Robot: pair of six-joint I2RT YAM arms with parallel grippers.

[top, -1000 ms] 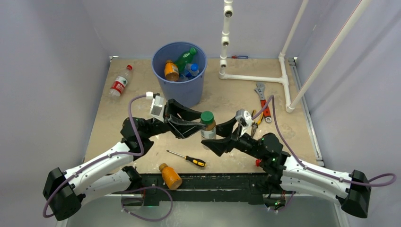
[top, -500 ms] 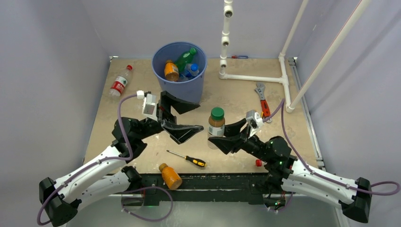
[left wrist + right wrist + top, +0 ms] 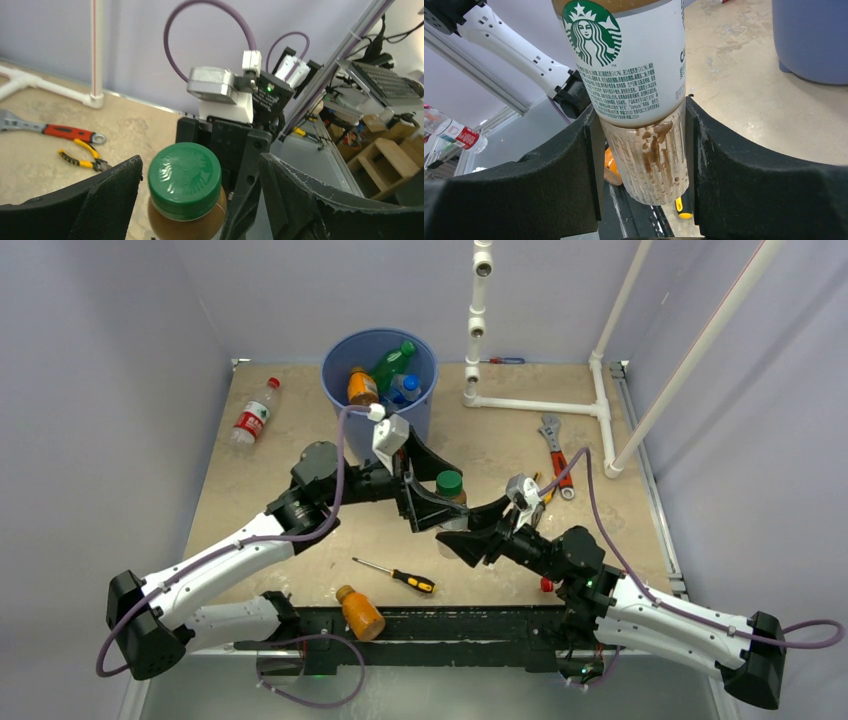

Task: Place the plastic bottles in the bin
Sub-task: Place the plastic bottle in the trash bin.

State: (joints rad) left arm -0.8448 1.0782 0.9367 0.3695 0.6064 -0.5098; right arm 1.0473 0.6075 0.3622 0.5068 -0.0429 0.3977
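Altogether six bottles [image 3: 252,418], one bin [image 3: 348,420]

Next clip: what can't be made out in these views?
- Top view: green-capped bottle body, hidden by left pincer and right pincer.
- Top view: anything deeper in the bin, hidden by its wall.
- Left wrist: bottle below its neck, cut by bottom edge.
- Right wrist: its cap, cut by top edge.
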